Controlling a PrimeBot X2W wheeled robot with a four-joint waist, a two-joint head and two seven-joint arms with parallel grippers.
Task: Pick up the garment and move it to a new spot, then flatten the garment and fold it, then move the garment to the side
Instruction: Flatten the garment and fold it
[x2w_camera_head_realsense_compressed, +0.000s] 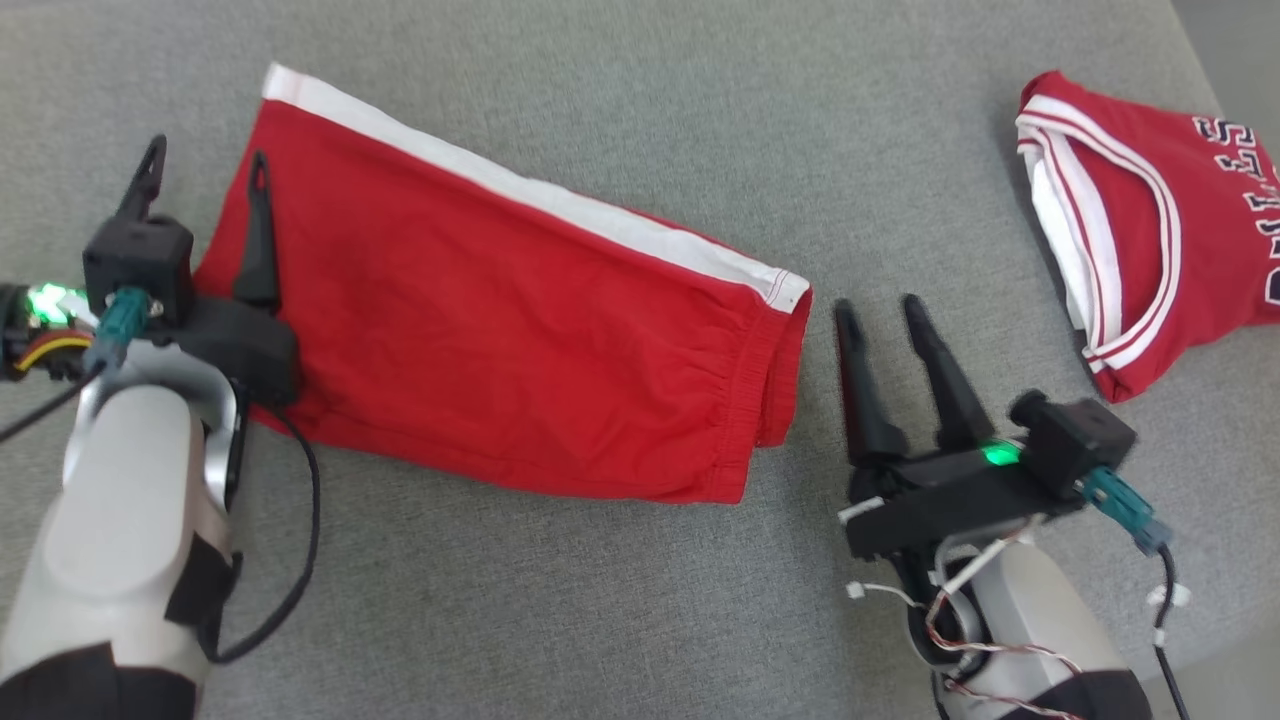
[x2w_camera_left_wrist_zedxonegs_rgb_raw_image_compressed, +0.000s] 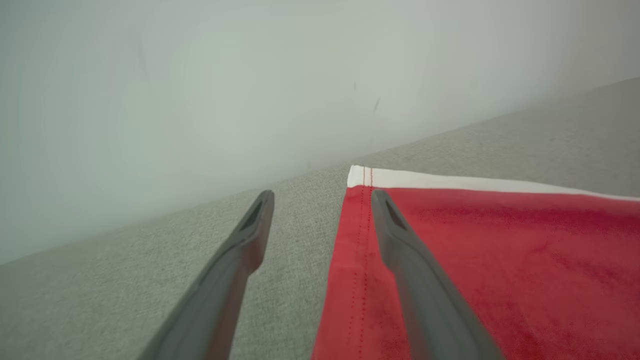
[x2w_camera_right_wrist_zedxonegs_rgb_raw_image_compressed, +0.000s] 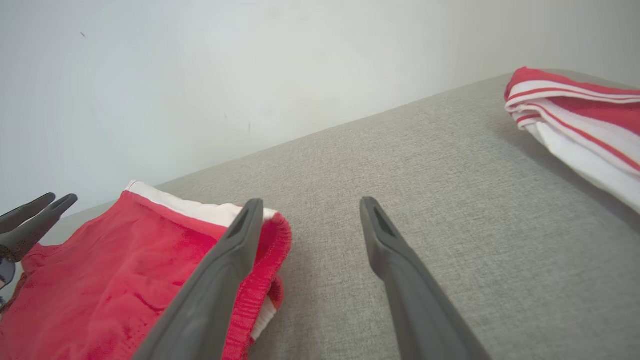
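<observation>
Here the shorts (x2w_camera_head_realsense_compressed: 520, 330) lie flat, left tool (x2w_camera_head_realsense_compressed: 207, 153) and right tool (x2w_camera_head_realsense_compressed: 879, 305) spread.

Shorts (x2w_camera_head_realsense_compressed: 520, 330) lie on surface (x2w_camera_head_realsense_compressed: 600, 600), left of centre; jersey (x2w_camera_head_realsense_compressed: 1150, 230) near far right corner, well apart; left hand (x2w_camera_head_realsense_compressed: 207, 153) over shorts' left end; right hand (x2w_camera_head_realsense_compressed: 879, 305) just beside their right end.

Your left gripper (x2w_camera_head_realsense_compressed: 207, 160) sits at the upper left of the head view. Its two dark fingers (x2w_camera_head_realsense_compressed: 258, 240) are spread wide and point up the view, with nothing pinched between them. Its pale left forearm (x2w_camera_head_realsense_compressed: 120, 520) rises from the bottom-left corner, and a black cable (x2w_camera_head_realsense_compressed: 300, 560) loops beside the wrist. Your right gripper (x2w_camera_head_realsense_compressed: 882, 310) is at the lower right, its jaws also parted and empty and its fingers leaning slightly left. A green light (x2w_camera_head_realsense_compressed: 995, 455) glows on its base, and the right forearm (x2w_camera_head_realsense_compressed: 1030, 620) comes up from the bottom edge.
</observation>
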